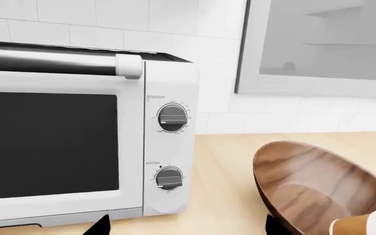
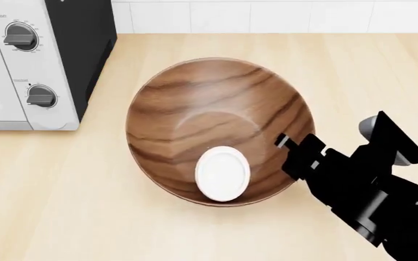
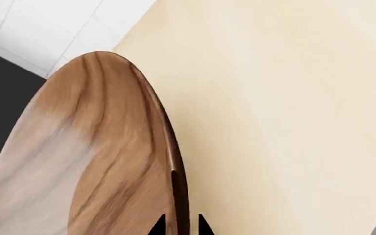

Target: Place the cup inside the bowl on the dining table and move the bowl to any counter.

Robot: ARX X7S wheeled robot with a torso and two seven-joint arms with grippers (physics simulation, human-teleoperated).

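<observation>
At the bottom of the right wrist view our right gripper (image 3: pixel 176 226) had its jaws pinched on the rim of the bowl (image 2: pixel 220 128), a hold we judged right for carrying it. The bowl was held mid-frame above the counter (image 2: pixel 354 70), beside the toaster oven (image 2: pixel 28 65), with the cup (image 2: pixel 223 173) inside; the left gripper (image 1: pixel 188 226) stood open

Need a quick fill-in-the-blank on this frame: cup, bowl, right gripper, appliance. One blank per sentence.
1. The cup sits inside the ____.
2. The bowl is held above the tan ____, in front of a white tiled backsplash.
3. The right gripper has its fingertips on either side of the bowl's ____.
4. In the head view, the toaster oven beside the bowl shows ____ knobs.

Missing words: bowl; counter; rim; two
</observation>
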